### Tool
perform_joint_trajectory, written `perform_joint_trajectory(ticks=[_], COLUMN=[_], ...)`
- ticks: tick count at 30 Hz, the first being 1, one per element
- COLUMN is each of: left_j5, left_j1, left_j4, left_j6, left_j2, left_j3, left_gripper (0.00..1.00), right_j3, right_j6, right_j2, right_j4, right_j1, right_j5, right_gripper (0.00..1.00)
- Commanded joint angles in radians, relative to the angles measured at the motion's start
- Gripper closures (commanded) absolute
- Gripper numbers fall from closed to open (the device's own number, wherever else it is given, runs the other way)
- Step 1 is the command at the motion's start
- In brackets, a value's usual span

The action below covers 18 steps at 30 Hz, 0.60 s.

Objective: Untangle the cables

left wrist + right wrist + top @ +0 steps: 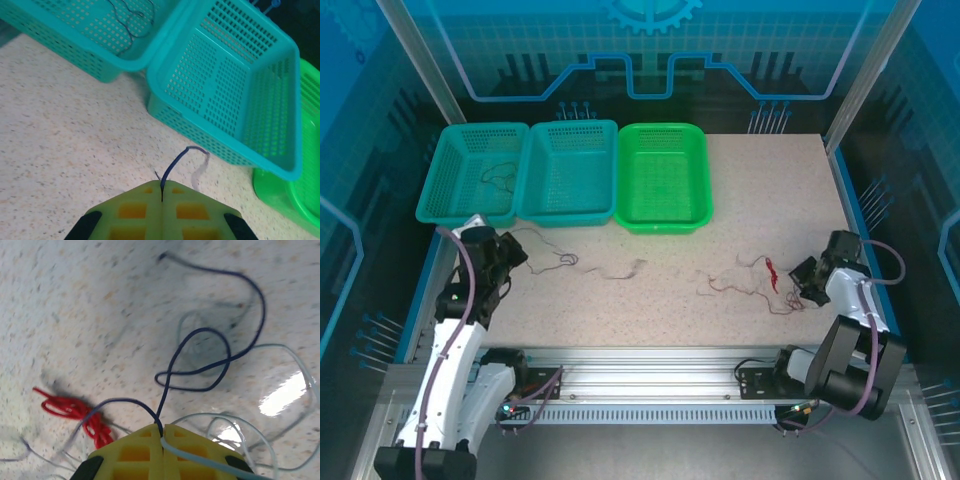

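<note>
Left gripper point(161, 194): jaws pressed together, pinching a dark cable point(172, 166) that arches up just past the fingertips.
Ahead of left gripper: near teal basket point(296, 110), corner-on.
Ahead-left: far teal basket point(60, 45), touching the near one; thin cable point(127, 27) inside.
Right of it: green basket point(290, 200).
Right gripper point(163, 431): jaws closed on a looped cable point(205, 329) and a pale cable point(200, 454).
Left of right gripper: red cable point(70, 408), bunched on the table point(75, 300).
</note>
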Motion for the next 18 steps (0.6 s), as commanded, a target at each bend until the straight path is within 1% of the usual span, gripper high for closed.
perform_joint_trajectory(ticks=[1,2,4,7,8,9,12,16,18], left_j5=[-0.019,-0.002,0.053,0.221,0.276,0.309,0.341,0.415,0.458], left_j1=[0.059,0.073,0.082,0.082,0.081,0.080,0.079,0.076,0.073], left_j4=[-0.044,-0.042,-0.018,0.074,0.102,0.109,0.094,0.066,0.061], left_j6=[-0.021,-0.022,-0.019,-0.015,-0.014,-0.020,-0.018,0.018,0.038], left_j2=[-0.009,-0.008,-0.005,0.017,0.026,0.033,0.037,0.054,0.090], left_j3=[0.042,0.042,0.038,0.023,0.023,0.035,0.090,0.235,0.334], left_gripper=[1.00,1.00,1.00,1.00,1.00,1.00,1.00,1.00,1.00], right_j3=[0.000,0.001,0.002,0.023,0.034,0.035,0.008,-0.024,-0.025], right_j6=[0.009,0.010,-0.007,-0.037,-0.044,-0.041,0.005,0.053,0.060], right_j2=[-0.012,-0.021,-0.035,-0.027,-0.026,-0.032,-0.071,-0.117,-0.129], right_j4=[0.006,0.010,0.024,0.000,-0.019,-0.031,-0.036,-0.039,-0.049], right_j1=[-0.081,-0.086,-0.064,0.045,0.090,0.135,0.256,0.356,0.403], right_j5=[-0.027,-0.032,-0.049,-0.073,-0.069,-0.054,-0.016,-0.024,-0.021], right_gripper=[1.00,1.00,1.00,1.00,1.00,1.00,1.00,1.00,1.00])
